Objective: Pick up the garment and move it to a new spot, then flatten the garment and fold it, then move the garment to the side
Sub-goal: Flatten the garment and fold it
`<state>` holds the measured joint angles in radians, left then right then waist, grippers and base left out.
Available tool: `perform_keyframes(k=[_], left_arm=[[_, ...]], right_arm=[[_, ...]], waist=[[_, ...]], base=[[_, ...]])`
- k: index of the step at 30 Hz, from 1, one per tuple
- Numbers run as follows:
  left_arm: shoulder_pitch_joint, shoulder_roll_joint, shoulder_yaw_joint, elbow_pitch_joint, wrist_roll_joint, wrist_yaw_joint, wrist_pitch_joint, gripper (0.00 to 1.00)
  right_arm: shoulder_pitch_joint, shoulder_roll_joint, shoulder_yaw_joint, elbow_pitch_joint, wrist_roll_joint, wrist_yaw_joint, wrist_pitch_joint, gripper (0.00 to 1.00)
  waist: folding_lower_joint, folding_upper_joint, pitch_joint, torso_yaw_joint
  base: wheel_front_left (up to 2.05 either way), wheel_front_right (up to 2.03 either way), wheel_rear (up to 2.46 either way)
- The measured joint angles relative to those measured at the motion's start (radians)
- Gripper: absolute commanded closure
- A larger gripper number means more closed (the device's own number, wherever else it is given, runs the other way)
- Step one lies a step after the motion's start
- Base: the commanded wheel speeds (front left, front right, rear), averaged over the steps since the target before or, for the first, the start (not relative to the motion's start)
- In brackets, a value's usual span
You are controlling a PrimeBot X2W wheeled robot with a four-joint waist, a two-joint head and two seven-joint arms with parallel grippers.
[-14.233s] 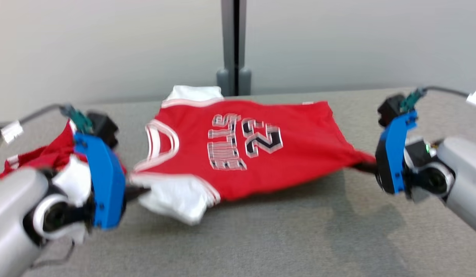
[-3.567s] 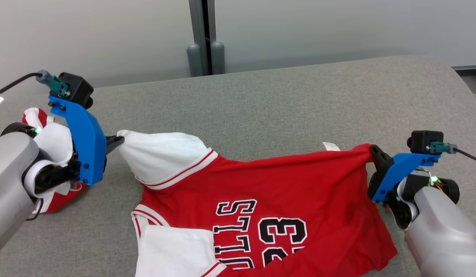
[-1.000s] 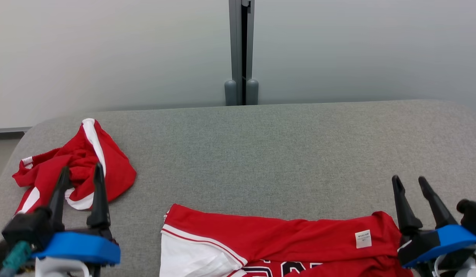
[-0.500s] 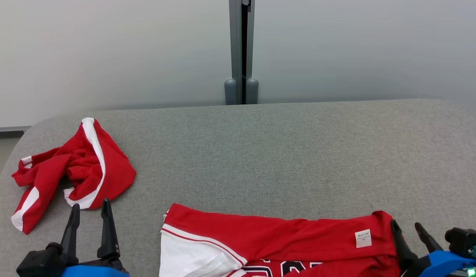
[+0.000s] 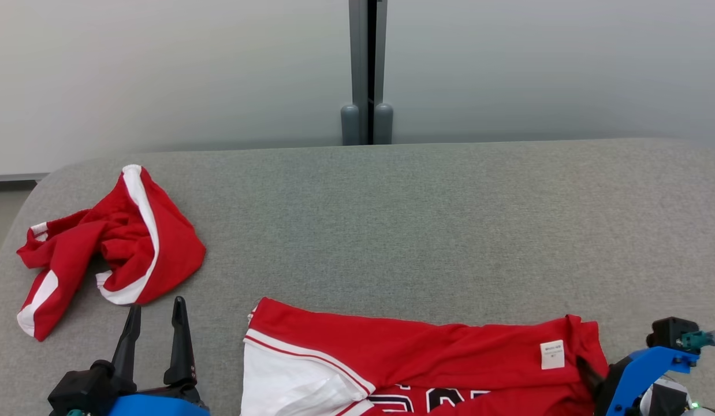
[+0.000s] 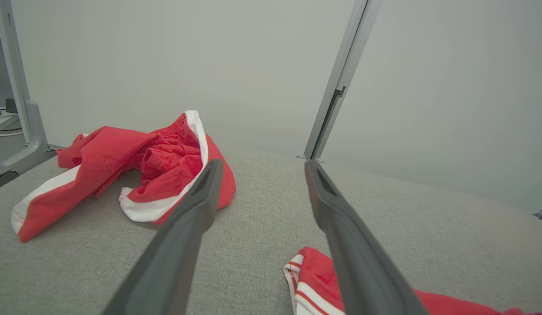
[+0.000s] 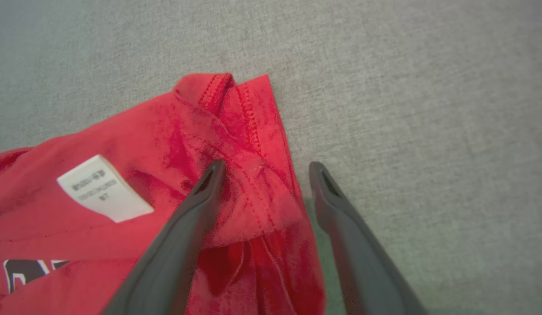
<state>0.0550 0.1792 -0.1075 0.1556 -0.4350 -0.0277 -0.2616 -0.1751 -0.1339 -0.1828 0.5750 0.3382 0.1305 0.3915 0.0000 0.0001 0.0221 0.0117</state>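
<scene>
1. Location: the garment point(image 5: 421, 358), a red jersey with white panels, lies on the grey table point(image 5: 450, 219) along its near edge, from centre to right in the head view. The bottom of that view cuts off its lower part
2. Long axis: it runs side to side across the robot's front, parallel to the near table edge
3. Heading: the white sleeve point(image 5: 288, 381) and striped trim point to the robot's left. The hem end, with the care label point(image 5: 552, 354), points to the robot's right
4. Right gripper point(image 7: 266, 165): fingers spread wide, holding nothing. It sits at the right hem corner with one finger over the cloth and the other over bare table, so the side edge lies between them. Contact with the cloth cannot be confirmed
5. Left gripper point(image 5: 156, 305): fingers spread wide, holding nothing, over bare table. The garment's sleeve end lies to its right, near but apart
6. Red shorts point(image 5: 109, 242): crumpled just beyond the left gripper, well apart from the garment
7. Assessment: the right arm is the nearer and is already placed at its end. The left arm would need to travel rightward to the sleeve end before both ends of the long axis can be taken
</scene>
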Motion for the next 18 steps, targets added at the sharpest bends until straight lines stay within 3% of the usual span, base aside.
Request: perform_keyframes(k=[9,10,11,12,18], left_arm=[[-0.017,-0.026,0.032,0.040,0.032,-0.031,0.000,0.00],[-0.017,-0.029,0.035,0.043,0.032,-0.034,0.000,0.00],[-0.017,-0.031,0.039,0.045,0.035,-0.035,0.000,0.00],[-0.017,-0.033,0.042,0.047,0.039,-0.040,0.000,0.00],[-0.017,-0.044,0.067,0.060,0.051,-0.050,0.000,0.00]], right_arm=[[-0.008,-0.004,-0.011,0.042,0.072,-0.002,0.202,0.00],[-0.003,-0.004,-0.012,0.034,0.081,-0.002,0.213,0.56],[0.005,-0.004,-0.011,0.021,0.086,-0.003,0.217,0.74],[0.013,-0.004,-0.011,0.010,0.093,-0.003,0.219,1.00],[0.037,0.032,0.016,-0.067,0.138,-0.002,0.204,1.00]], waist=[[-0.0002,-0.0003,0.016,0.039],[-0.0001,-0.0002,0.016,0.041],[-0.0001,-0.0003,0.018,0.043],[-0.0001,-0.0003,0.019,0.045],[0.0000,0.0001,0.013,0.037]], base=[[0.00,0.00,0.00],[0.00,0.00,0.00],[0.00,0.00,0.00],[0.00,0.00,0.00],[0.00,0.00,0.00]])
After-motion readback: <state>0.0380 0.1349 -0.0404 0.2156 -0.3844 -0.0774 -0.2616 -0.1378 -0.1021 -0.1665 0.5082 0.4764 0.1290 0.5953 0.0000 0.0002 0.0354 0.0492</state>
